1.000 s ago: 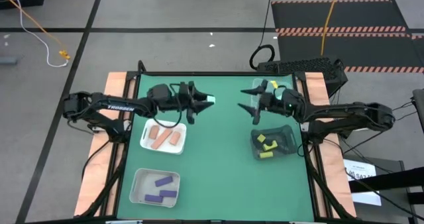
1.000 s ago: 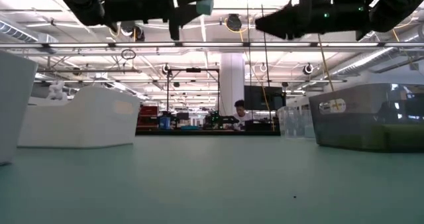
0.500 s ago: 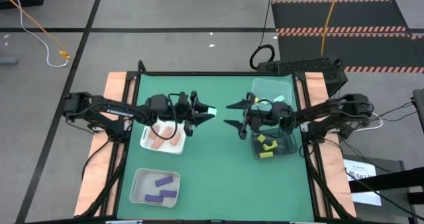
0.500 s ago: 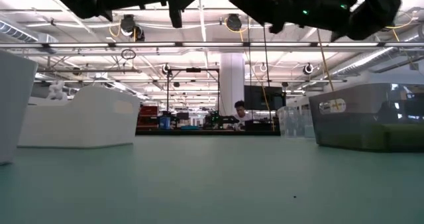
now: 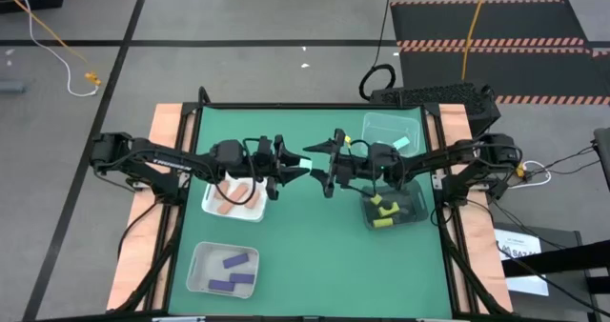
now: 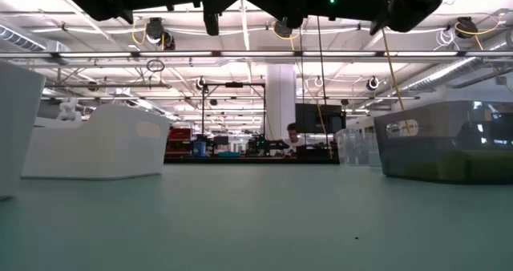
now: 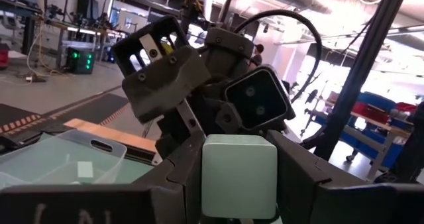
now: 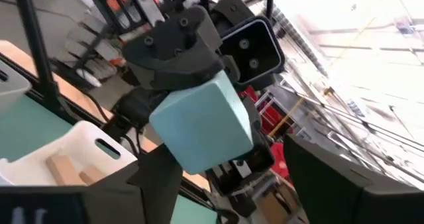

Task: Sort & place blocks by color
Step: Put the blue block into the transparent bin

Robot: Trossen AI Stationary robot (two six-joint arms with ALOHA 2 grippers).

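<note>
A mint green cube (image 5: pixel 306 163) is high above the middle of the table, in my left gripper (image 5: pixel 295 166), which is shut on it. The cube fills the lower middle of the left wrist view (image 7: pixel 238 174), and my right gripper shows behind it. My right gripper (image 5: pixel 323 167) is open and faces the left one, with one finger on the cube's far side and one on its near side. The right wrist view shows the cube (image 8: pixel 202 124) between my right gripper's (image 8: pixel 212 184) spread fingers. Other blocks lie in four trays. My left gripper pinches the mint cube between its two fingers (image 7: pixel 175 181) by two opposite side faces (image 7: pixel 209 177). The fingers come level from the table's left. The cube is lifted clear and its free end points toward the right arm. My right gripper: whether a finger touches the cube I cannot tell.
A white tray (image 5: pixel 250 214) with salmon blocks sits under the left arm. A white tray (image 5: pixel 196 265) with purple blocks is near the near edge. A dark tray (image 5: pixel 412 204) holds yellow blocks. A clear tray (image 5: pixel 381 124) holds a mint block. The green mat between the trays is bare.
My right gripper has swung from above the clear tray toward the table's left, up to the cube held by my left gripper, and has stayed open. My left gripper has drifted slightly toward the near edge with the cube.
</note>
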